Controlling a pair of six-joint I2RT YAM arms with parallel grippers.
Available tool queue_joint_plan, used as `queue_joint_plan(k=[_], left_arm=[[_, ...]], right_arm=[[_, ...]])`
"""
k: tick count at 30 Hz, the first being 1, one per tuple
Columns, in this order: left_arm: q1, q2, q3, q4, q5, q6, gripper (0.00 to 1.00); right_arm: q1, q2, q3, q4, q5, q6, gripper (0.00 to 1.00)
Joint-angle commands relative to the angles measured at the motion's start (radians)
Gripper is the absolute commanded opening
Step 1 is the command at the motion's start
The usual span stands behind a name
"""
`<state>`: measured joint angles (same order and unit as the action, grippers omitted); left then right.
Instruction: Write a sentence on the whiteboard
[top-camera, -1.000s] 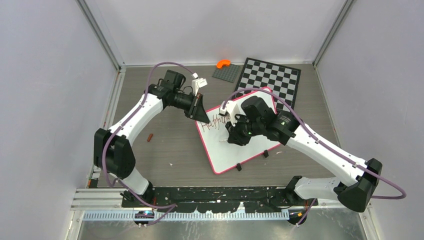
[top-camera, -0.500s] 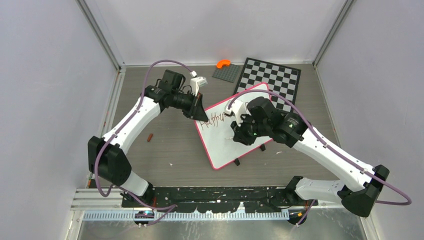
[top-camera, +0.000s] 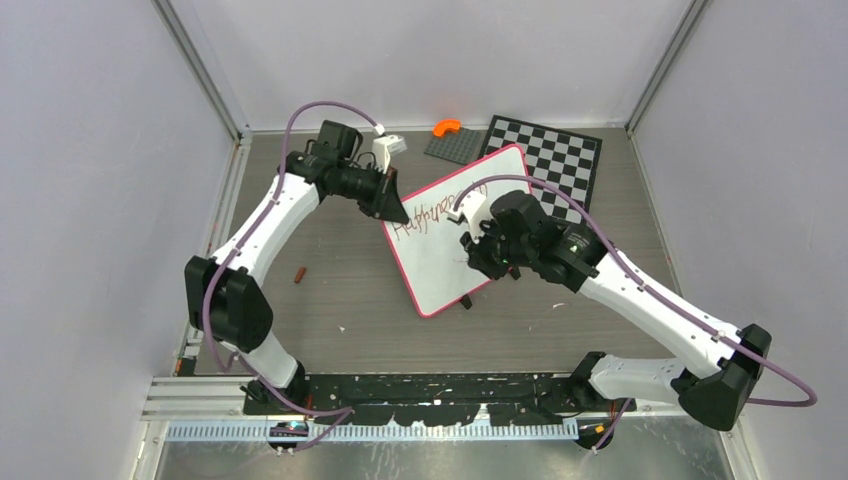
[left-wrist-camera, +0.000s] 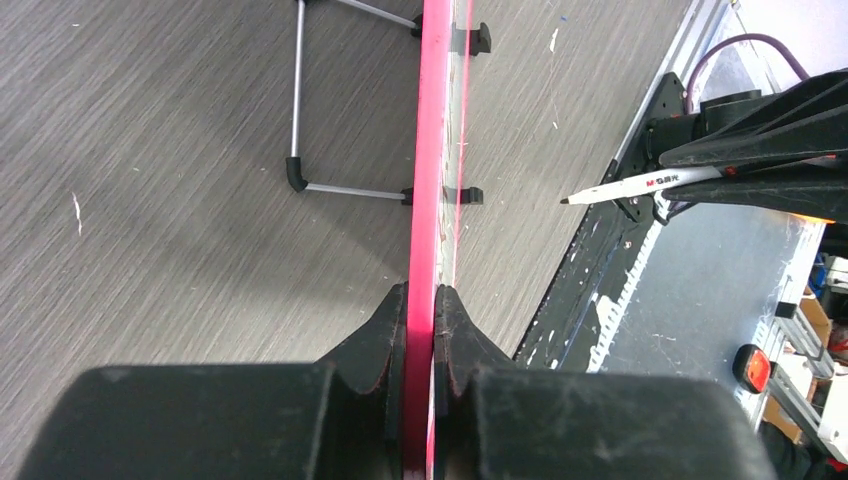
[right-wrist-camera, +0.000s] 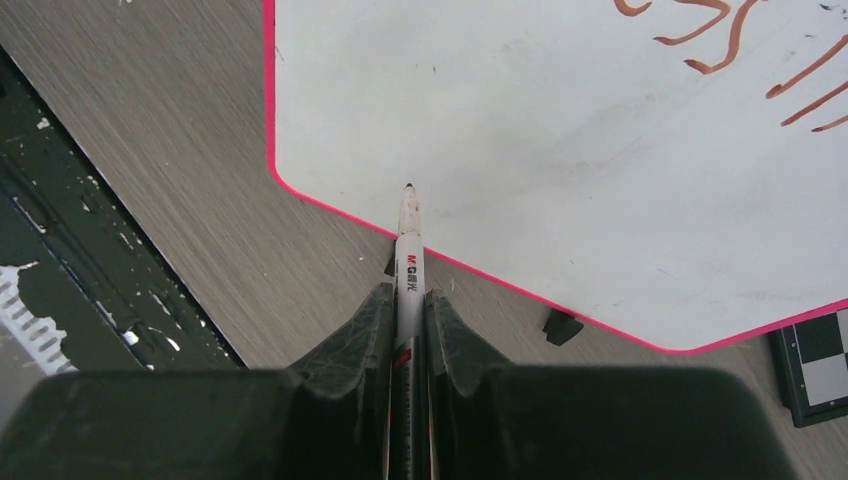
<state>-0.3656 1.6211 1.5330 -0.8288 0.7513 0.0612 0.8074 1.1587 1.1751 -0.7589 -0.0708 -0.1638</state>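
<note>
The whiteboard, white with a pink frame, lies slanted mid-table. My left gripper is shut on its left corner. In the left wrist view the pink frame runs edge-on between the closed fingers of the left gripper. The sentence is one red-brown handwritten word along the board's upper edge, its end hidden by my right arm; strokes show in the right wrist view. My right gripper is shut on a white marker. The marker points at the board's blank lower part, tip apart from the surface.
A checkered chessboard lies behind the whiteboard at the back right. A grey baseplate with an orange piece sits beside it. A small red-brown cap lies on the table left of the board. A thin metal leg sticks out behind the board.
The left gripper has drawn the whiteboard back and to the left, turning it. More letters of the word show now. The right gripper with the marker has shifted back along with it.
</note>
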Motion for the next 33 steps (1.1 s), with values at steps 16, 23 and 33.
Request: queue_joint_plan(k=[16,23,33], left_arm=[[0.116,0.182,0.134,-0.17,0.055,0.235,0.0],[0.116,0.224,0.151,-0.203,0.082,0.281,0.0],[0.116,0.247,0.164,-0.207,0.101,0.272,0.0]], right_arm=[[-0.004,0.091,-0.106,0.426,-0.043,0.076,0.0],[-0.004,0.137,-0.094,0.442,-0.122,0.099,0.0],[0.032,0.198,-0.045,0.432,-0.106,0.1,0.0]])
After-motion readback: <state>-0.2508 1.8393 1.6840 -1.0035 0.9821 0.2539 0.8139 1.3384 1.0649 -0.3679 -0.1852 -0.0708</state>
